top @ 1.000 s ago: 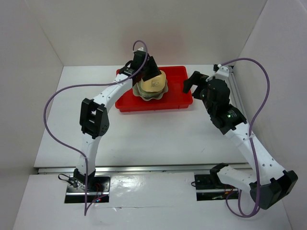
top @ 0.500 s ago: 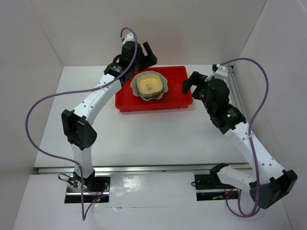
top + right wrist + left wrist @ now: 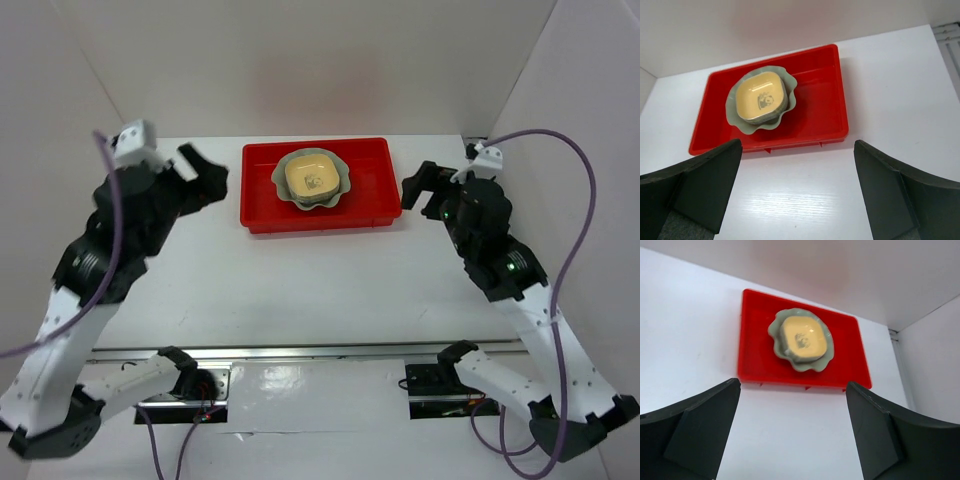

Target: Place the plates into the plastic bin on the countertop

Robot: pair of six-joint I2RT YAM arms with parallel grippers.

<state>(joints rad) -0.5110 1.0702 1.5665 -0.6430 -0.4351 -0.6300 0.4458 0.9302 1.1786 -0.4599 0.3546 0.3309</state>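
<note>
The red plastic bin [image 3: 365,190] sits at the back of the white countertop [image 3: 320,280]. In it lies the pale-green scalloped dish [image 3: 282,180] with a stack of small dishes on it, a yellow-orange one [image 3: 312,177] on top. The dishes below it barely show. The bin [image 3: 847,360] and the stack [image 3: 803,337] show in the left wrist view, and the bin [image 3: 815,115] and stack [image 3: 761,97] in the right wrist view. My left gripper [image 3: 203,172] is open and empty, left of the bin. My right gripper [image 3: 425,187] is open and empty, right of it.
White walls close in the countertop at the back and both sides. A metal rail [image 3: 300,352] runs along the near edge by the arm bases. Purple cables loop from both arms.
My left arm has pulled back from over the bin, swinging left and toward the near side. The stack of dishes stays in the bin. My right gripper has drawn slightly away to the right.
</note>
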